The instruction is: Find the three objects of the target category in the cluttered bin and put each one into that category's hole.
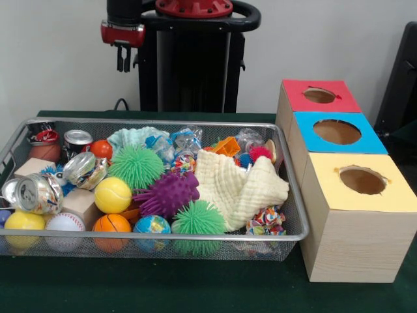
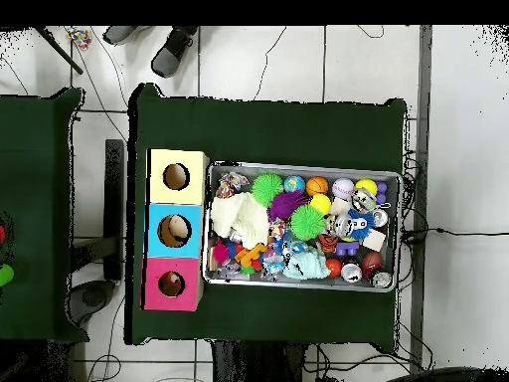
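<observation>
A wire mesh bin (image 1: pixel 195 238) on the green table is packed with clutter. It holds two green spiky balls (image 1: pixel 135 166), a purple spiky ball (image 1: pixel 168 193), a yellow ball (image 1: pixel 113 195), a small basketball (image 1: pixel 111 225), a baseball (image 1: pixel 64 223), crushed cans (image 1: pixel 34 193) and a cream cloth (image 1: pixel 241 186). To the bin's right stand three wooden boxes with round holes: red (image 1: pixel 296 91), blue (image 1: pixel 306 127) and yellow (image 1: pixel 326 189). My gripper (image 1: pixel 124 60) hangs behind the bin, past the table's far edge, clear of everything. In the overhead view the bin (image 2: pixel 298 166) lies right of the boxes (image 2: pixel 157 217).
Wooden blocks (image 1: pixel 81 202), an orange plastic toy (image 1: pixel 227 146) and crinkly wrapped items (image 1: pixel 264 220) also fill the bin. A second green table (image 2: pixel 40 199) stands to the left in the overhead view. A person's shoes (image 2: pixel 174 45) show at its top edge.
</observation>
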Robot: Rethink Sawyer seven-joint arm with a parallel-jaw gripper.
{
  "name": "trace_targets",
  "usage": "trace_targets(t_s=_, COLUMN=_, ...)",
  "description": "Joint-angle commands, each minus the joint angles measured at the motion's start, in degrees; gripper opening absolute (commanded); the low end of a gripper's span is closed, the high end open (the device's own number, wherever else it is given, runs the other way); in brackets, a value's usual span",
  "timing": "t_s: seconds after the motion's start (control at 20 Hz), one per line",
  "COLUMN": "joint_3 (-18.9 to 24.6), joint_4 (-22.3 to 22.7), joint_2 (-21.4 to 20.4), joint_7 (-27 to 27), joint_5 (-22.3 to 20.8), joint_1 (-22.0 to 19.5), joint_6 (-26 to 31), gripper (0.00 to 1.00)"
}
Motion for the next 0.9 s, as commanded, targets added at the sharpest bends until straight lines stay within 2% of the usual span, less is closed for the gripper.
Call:
trace_targets(t_s=0.05, joint_3=5.3, joint_4=-0.8, joint_2=-0.3, joint_7=8.5, joint_5=0.4, joint_1=2.8, joint_6=11.7, gripper=0.0)
trace_targets(t_s=0.25, joint_3=11.8, joint_4=2.6, joint_2=-8.9, joint_7=9.2, joint_5=0.2, joint_1=2.6, joint_6=19.1, gripper=0.0)
trace_targets(t_s=0.45, joint_3=21.3, joint_4=3.8, joint_2=-14.9, joint_7=8.6, joint_5=3.2, joint_1=2.8, joint_6=26.8, gripper=0.0)
trace_targets(t_s=0.7, joint_3=34.9, joint_4=8.3, joint_2=-26.5, joint_7=7.6, joint_5=8.7, joint_1=-0.5, joint_6=36.5, gripper=0.0)
trace_targets(t_s=0.8, joint_3=36.5, joint_4=8.2, joint_2=-28.6, joint_7=6.9, joint_5=10.7, joint_1=0.3, joint_6=39.1, gripper=0.0)
trace_targets(t_s=0.9, joint_3=35.2, joint_4=6.6, joint_2=-28.8, joint_7=6.7, joint_5=12.4, joint_1=2.6, joint_6=41.5, gripper=0.0)
